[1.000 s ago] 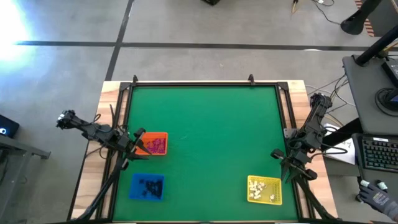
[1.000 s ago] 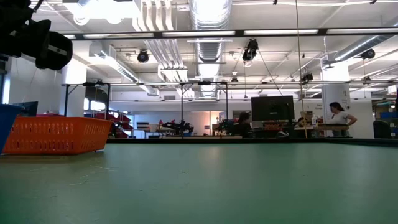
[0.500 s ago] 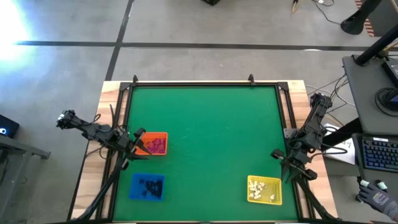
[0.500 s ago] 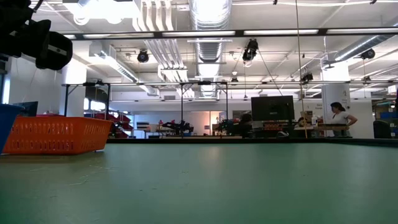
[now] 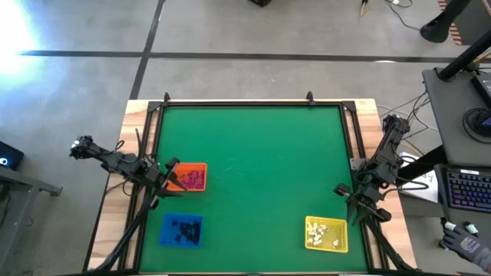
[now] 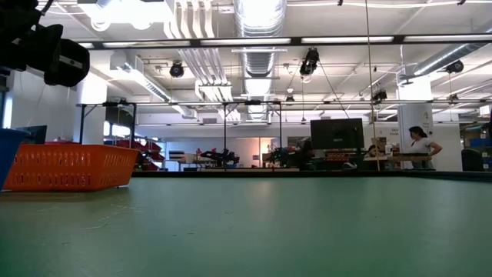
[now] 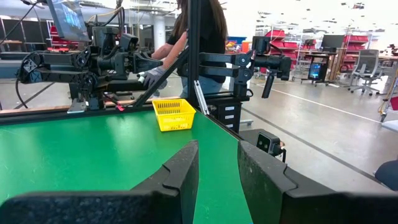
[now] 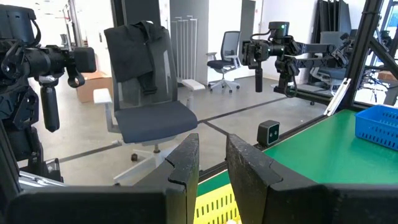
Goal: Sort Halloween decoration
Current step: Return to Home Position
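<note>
My left tool [image 5: 166,170] and right tool [image 5: 342,192], slightly open and empty, sit at the green surface's [image 5: 253,169] side edges. Pinkish-purple trinkets [image 5: 193,179] lie in the orange tray [image 5: 192,165], black trinkets [image 5: 184,228] in the blue tray [image 5: 163,230], white trinkets [image 5: 326,232] in the yellow tray [image 5: 309,222].

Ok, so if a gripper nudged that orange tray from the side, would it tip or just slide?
Probably slide: the orange tray is low and wide, sitting flat on the green mat. Its walls look like open plastic mesh, so it is likely light, perhaps a bit flexible when pinched. The pinkish-purple trinkets inside are tiny and probably add little weight.
</note>
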